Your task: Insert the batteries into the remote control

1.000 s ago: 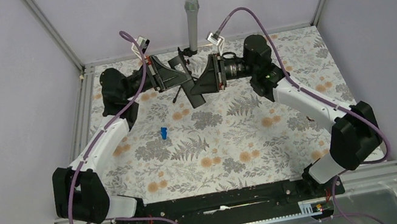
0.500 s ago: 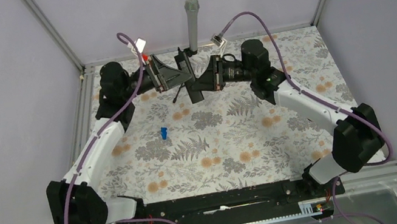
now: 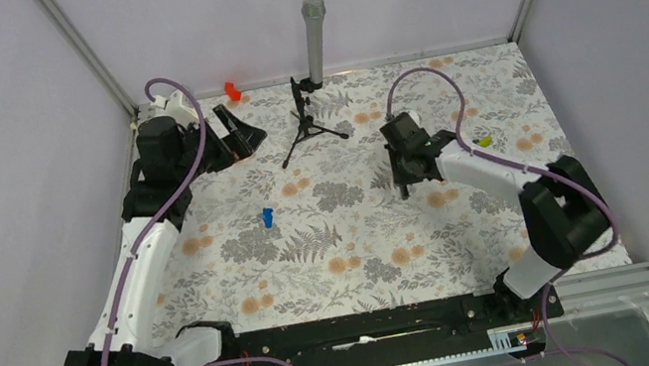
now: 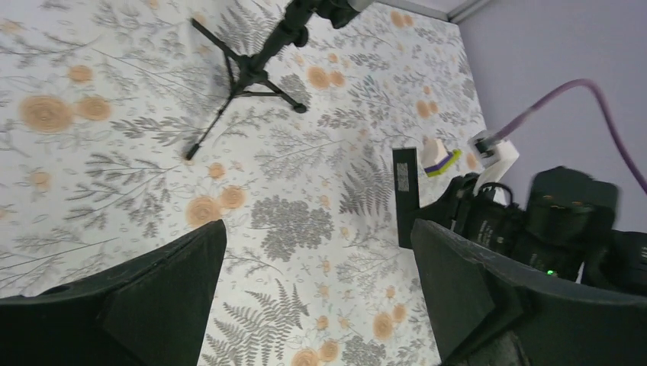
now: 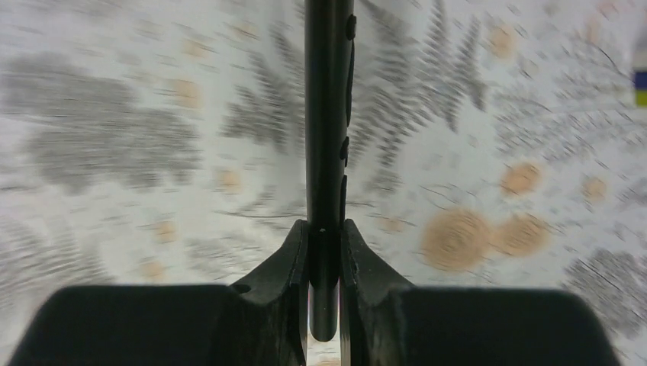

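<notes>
The remote control, a slim black bar seen edge-on with small buttons, sticks forward out of my right gripper, which is shut on its near end. From above, the right gripper is low over the right-centre of the table with the remote control at its tip. The left wrist view shows the remote control from the side. My left gripper is open with nothing in it, at the back left. A small orange-red piece, perhaps one of the batteries, lies by the back edge.
A black tripod with a grey pole stands at the back centre, also visible to the left wrist camera. A small blue piece lies left of centre. A yellow-green stick lies right of the right gripper. Walls enclose the table.
The two grippers were together at the back centre. The left one opened and drew back to the back left. The right one carried the remote control down and right, over the table.
</notes>
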